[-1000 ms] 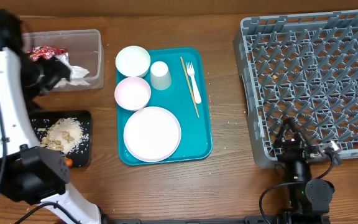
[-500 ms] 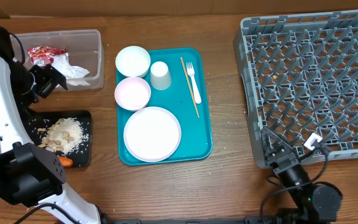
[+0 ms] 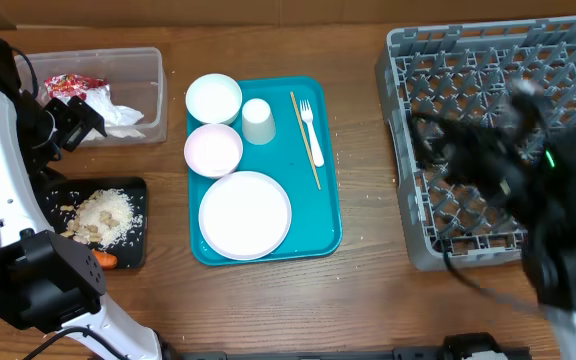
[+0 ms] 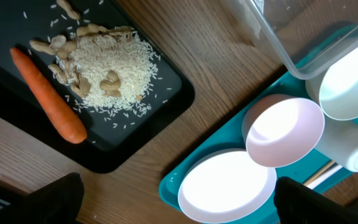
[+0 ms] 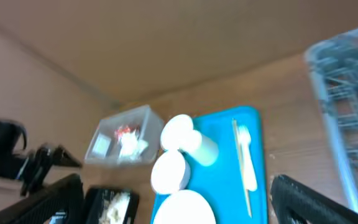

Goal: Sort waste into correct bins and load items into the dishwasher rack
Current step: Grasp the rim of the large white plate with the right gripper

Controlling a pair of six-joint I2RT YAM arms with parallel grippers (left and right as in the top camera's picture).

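Rice and a carrot are seen in the black tray. Napkins and a red wrapper are contained in the clear tub. 1 plate, 1 pink bowl, 1 white bowl, cup, fork and stick are laid on the teal tray, beside the rack. The left gripper and right gripper are spread wide, with nothing gripped.

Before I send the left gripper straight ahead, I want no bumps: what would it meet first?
Probably the bare table top, beside the black tray: that lies between the open jaws of the left gripper. Nothing shows nearer, though depth is hard to judge.
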